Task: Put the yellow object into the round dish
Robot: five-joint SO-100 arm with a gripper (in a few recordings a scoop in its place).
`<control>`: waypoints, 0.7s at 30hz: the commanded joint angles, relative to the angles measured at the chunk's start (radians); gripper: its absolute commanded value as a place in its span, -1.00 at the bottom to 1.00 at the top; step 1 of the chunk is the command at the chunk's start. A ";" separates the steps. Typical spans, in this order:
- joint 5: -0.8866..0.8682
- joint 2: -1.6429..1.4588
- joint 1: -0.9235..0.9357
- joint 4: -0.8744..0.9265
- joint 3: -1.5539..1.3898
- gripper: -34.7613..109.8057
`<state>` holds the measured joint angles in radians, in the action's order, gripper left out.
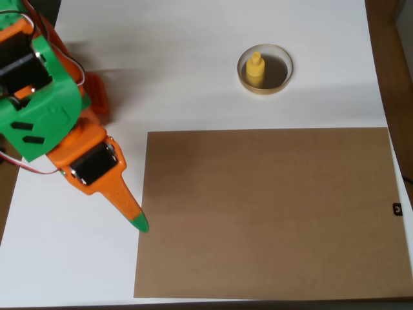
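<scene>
The yellow object (255, 69) stands upright inside the round dish (265, 90), left of the dish's centre, with its knob on top. The dish has a tan rim and a dark inside and sits on the white surface at the upper right of the overhead view. My orange and green gripper (139, 223) is far from both, at the left, pointing down and right. Its green tip lies at the left edge of the brown sheet. The fingers are part open but read as one tapered point with nothing held.
A large brown sheet (271, 213) covers the lower right of the white table (193, 64). The arm's green body (39, 110) fills the upper left corner. A dark table edge runs down the right side.
</scene>
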<state>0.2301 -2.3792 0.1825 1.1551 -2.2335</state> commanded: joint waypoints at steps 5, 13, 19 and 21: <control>-0.015 -0.173 0.035 -0.064 -0.184 -0.19; -0.023 -0.287 0.066 -0.164 -0.351 -0.18; -0.029 -0.617 0.083 -0.169 -0.572 -0.18; -0.031 -0.738 0.098 -0.126 -0.609 -0.17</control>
<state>0.1948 -2.9468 0.2577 0.9894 -2.8072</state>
